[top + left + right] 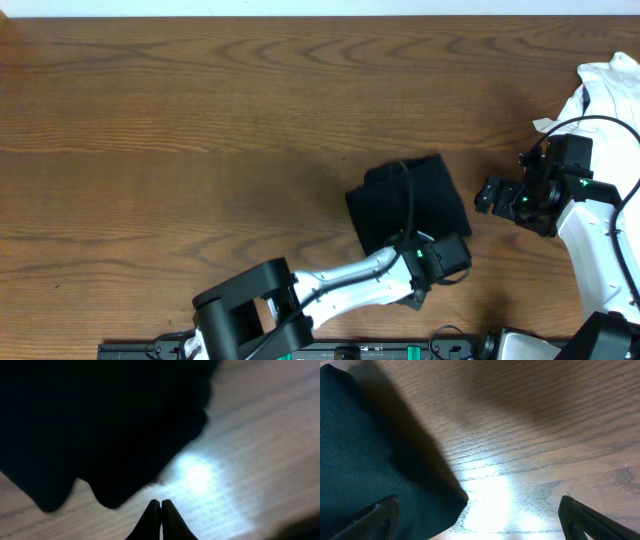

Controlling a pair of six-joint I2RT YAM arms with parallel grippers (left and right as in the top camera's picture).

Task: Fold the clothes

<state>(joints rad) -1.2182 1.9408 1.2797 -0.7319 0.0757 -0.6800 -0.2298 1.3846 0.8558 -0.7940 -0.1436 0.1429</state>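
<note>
Right of centre on the wooden table [200, 130] lies the black T-shirt [408, 205], folded into a compact square. My left gripper [161, 505] is clenched, empty, apparently just off its near edge; my right gripper [479, 517] gapes wide at its right edge.

Extended forward with elbow folded: left arm [340, 278]. At its end, left gripper [161, 503] pressed fully closed, fingertips touching. Off to right of that claw, right gripper [480, 502] spread wide, pointed toward it; right arm [590, 240] bent behind.
</note>
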